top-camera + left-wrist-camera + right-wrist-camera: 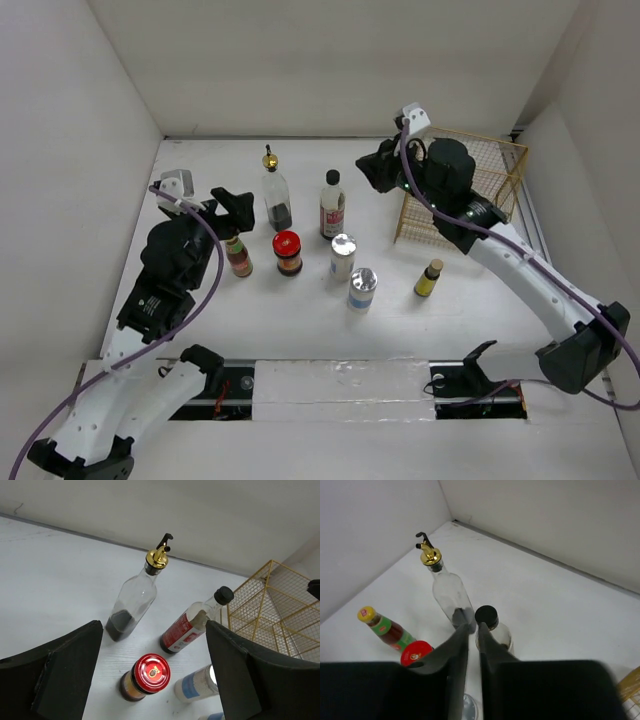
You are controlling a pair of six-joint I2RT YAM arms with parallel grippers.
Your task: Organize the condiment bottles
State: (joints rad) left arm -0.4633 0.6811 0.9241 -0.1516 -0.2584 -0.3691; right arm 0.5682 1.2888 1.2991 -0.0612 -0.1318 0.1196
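While the left gripper (232,205) hangs wide open and empty just left of the red-lidded jar (287,252), the green-labelled bottle (238,257) stands between them, almost under its fingers. Behind the jar stand the gold-spouted bottle (275,198) and the black-capped bottle (332,207). Right of the jar come a silver-topped cylinder (343,256), a second cylinder (362,289), then the small yellow bottle (429,279). Farther back-right on the desk (300,335) sits the wire basket (490,165), with the right gripper (375,170) pinched nearly closed on nothing, between it and the black-capped bottle.
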